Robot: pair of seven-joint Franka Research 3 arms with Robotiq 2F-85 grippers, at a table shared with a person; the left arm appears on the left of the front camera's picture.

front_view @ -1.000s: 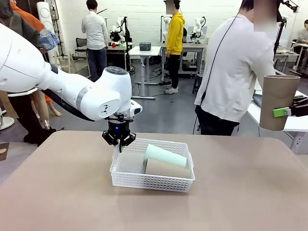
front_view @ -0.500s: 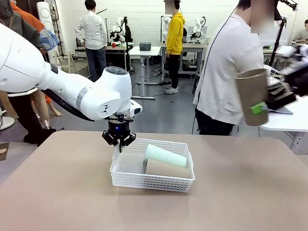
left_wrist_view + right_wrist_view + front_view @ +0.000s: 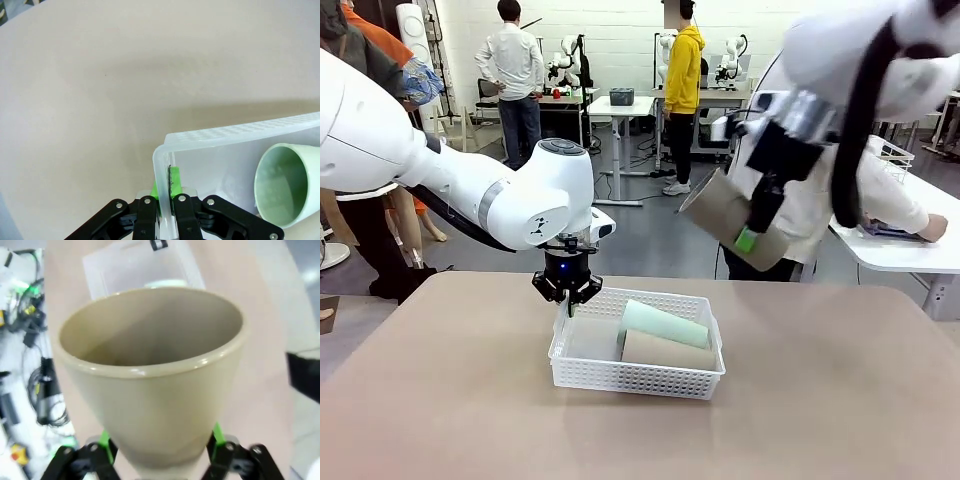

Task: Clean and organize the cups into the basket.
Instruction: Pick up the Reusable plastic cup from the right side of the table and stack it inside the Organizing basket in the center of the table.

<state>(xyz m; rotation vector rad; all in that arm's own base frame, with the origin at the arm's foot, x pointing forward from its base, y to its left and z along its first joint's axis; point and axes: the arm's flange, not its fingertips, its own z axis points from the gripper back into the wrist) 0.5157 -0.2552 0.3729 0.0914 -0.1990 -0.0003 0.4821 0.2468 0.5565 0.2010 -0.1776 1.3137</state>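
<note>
A white lattice basket (image 3: pixel 582 372) sits mid-table with a mint green cup (image 3: pixel 660 322) and a tan cup (image 3: pixel 665 351) lying on their sides in it. My left gripper (image 3: pixel 566 296) is shut on the basket's left wall. The left wrist view shows its fingers (image 3: pixel 179 212) clamped across the basket rim (image 3: pixel 240 135), with the mint cup's mouth (image 3: pixel 285 185) to the right. My right gripper (image 3: pixel 756 225) holds another tan cup (image 3: pixel 725 213) tilted in the air to the right of the basket. In the right wrist view that cup (image 3: pixel 150 370) sits between the gripper's (image 3: pixel 161 437) green pads, with the basket (image 3: pixel 135 265) blurred beyond.
A person in a white top stands at the far edge, partly behind my right arm, with a hand (image 3: pixel 930 228) on a white side table (image 3: pixel 910 250) at the right. The tan tabletop (image 3: pixel 820 400) has free room all round the basket.
My right arm has swung in from the far right, carrying the tan cup leftward over the table and tilting it. The left gripper and the basket have not moved.
</note>
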